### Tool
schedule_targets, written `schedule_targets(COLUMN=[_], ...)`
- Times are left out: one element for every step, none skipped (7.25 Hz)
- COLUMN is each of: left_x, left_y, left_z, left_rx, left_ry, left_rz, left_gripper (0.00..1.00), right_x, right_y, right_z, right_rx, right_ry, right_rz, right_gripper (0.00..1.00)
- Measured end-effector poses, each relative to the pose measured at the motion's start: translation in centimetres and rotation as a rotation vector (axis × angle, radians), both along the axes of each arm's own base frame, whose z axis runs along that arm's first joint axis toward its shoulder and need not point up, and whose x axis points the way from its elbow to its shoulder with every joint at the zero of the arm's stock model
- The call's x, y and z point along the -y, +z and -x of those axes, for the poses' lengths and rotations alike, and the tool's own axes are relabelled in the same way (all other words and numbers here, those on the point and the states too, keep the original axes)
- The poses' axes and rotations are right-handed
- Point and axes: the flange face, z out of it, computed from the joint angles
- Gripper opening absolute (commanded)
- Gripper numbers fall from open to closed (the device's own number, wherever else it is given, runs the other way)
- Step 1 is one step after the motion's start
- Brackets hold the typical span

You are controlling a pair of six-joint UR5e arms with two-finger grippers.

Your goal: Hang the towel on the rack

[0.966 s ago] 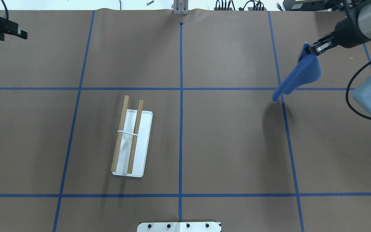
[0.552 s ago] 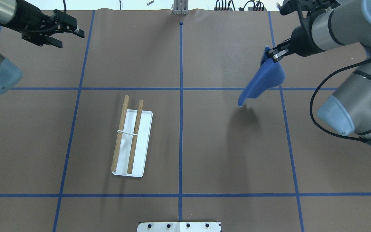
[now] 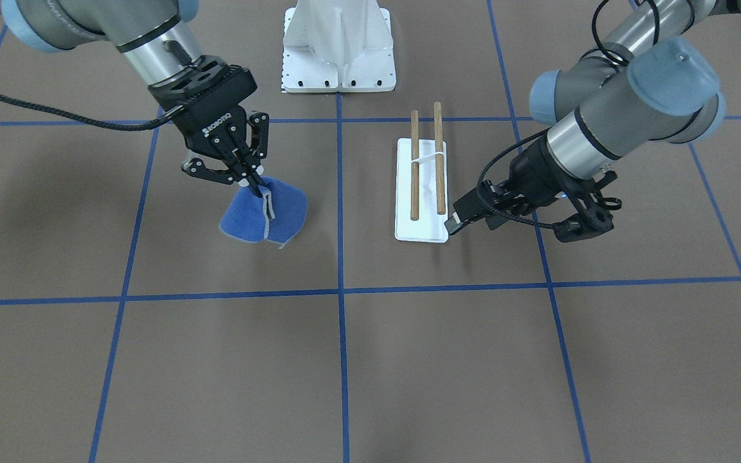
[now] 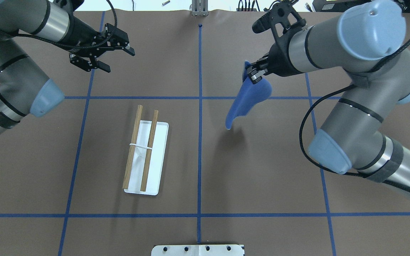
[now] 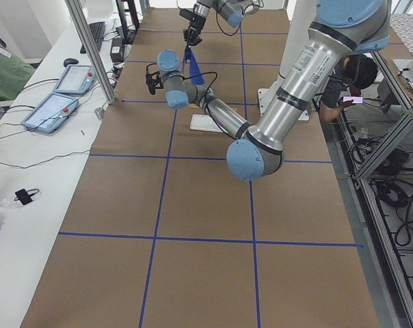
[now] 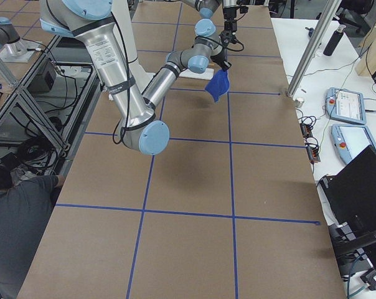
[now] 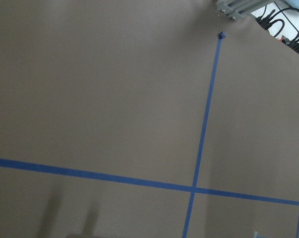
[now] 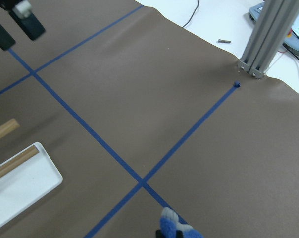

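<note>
The blue towel (image 4: 249, 97) hangs from my right gripper (image 4: 254, 74), which is shut on its top edge, above the table just right of the centre line. It also shows in the front view (image 3: 261, 215), and a bit of it in the right wrist view (image 8: 176, 229). The rack (image 4: 144, 149), two brown rods over a white base (image 4: 159, 149), stands left of centre; the front view shows it too (image 3: 425, 167). My left gripper (image 4: 116, 59) is open and empty, beyond the rack's far end, also in the front view (image 3: 592, 218).
The white robot pedestal (image 3: 338, 51) is bolted at the near edge (image 4: 198, 250). A metal post (image 4: 198, 9) stands at the far edge with cables beside it. Blue tape lines cross the brown table cover.
My right gripper has carried the towel leftward, from the far right to near the centre line. My left arm has swung in from the far left to a spot beyond the rack.
</note>
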Motion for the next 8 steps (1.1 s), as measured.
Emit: schedule_targets(left_x=[-0.7, -1.2, -1.5, -1.7, -2.1, -2.4, -3.0, -3.8], left_y=[-1.6, -3.2, -4.5, -5.5, -6.4, -7.2, -7.6, -7.7], left_z=[-1.4, -2.6, -3.6, -4.6, -5.3, -5.9, -6.6, -7.5], left_rx=[-0.028, -0.050, -0.065, -0.076, -0.086, -0.095, -0.102, -0.108], left_ry=[-0.006, -0.008, -0.007, -0.003, 0.001, 0.006, 0.018, 0.032], left_rz=[0.095, 0.177, 0.228, 0.266, 0.296, 0.316, 0.320, 0.316], left_gripper=[0.98, 0.98, 0.98, 0.98, 0.98, 0.91, 0.78, 0.70], right_x=[-1.3, -2.6, -3.9, -5.3, -6.4, -7.1, -7.4, -7.6], right_y=[-1.4, -2.6, -3.8, -4.6, -5.3, -5.7, -5.9, -6.3], right_z=[1.8, 3.1, 4.6, 6.1, 7.1, 7.7, 8.0, 8.1], right_rx=[0.008, 0.020, 0.030, 0.036, 0.042, 0.047, 0.053, 0.060], right_ry=[0.005, 0.005, 0.005, 0.010, 0.016, 0.017, 0.017, 0.021], right_rz=[-0.027, -0.048, -0.068, -0.083, -0.093, -0.097, -0.096, -0.094], right_gripper=[0.00, 0.00, 0.00, 0.00, 0.00, 0.00, 0.00, 0.00])
